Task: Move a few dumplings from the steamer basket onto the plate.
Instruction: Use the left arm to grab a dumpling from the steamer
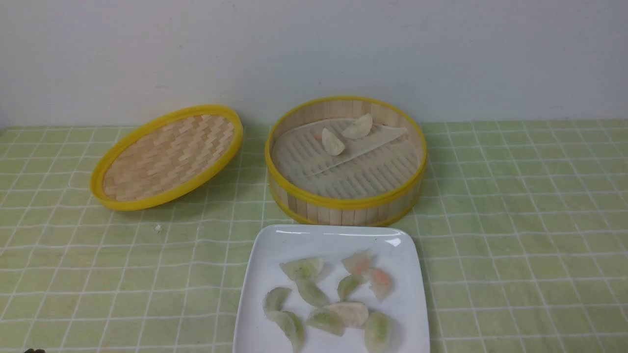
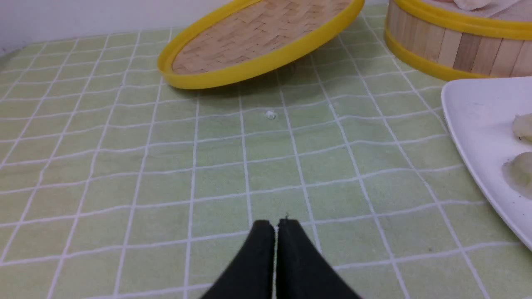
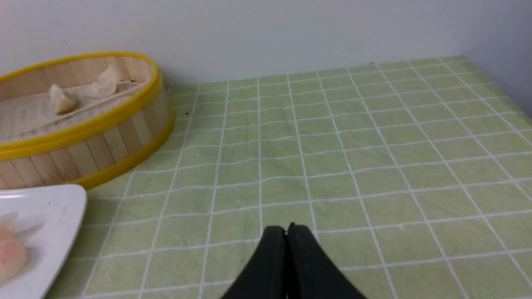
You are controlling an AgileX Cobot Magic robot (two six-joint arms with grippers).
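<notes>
Front view: two cream-white dumplings lie at the back of the steamer basket, which sits behind the plate holding tinted dumplings, with the lid to the left. Only the left wrist view shows the left gripper, jaws pressed together on nothing above the tablecloth. Only the right wrist view shows the right gripper, likewise closed and empty.

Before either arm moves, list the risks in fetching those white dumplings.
1. The dumplings lie close together on a folded liner near the far wall of the steamer basket: a pinch could catch both or drag the liner.
2. The plate is crowded with tinted dumplings; a drop may land on one.
</notes>
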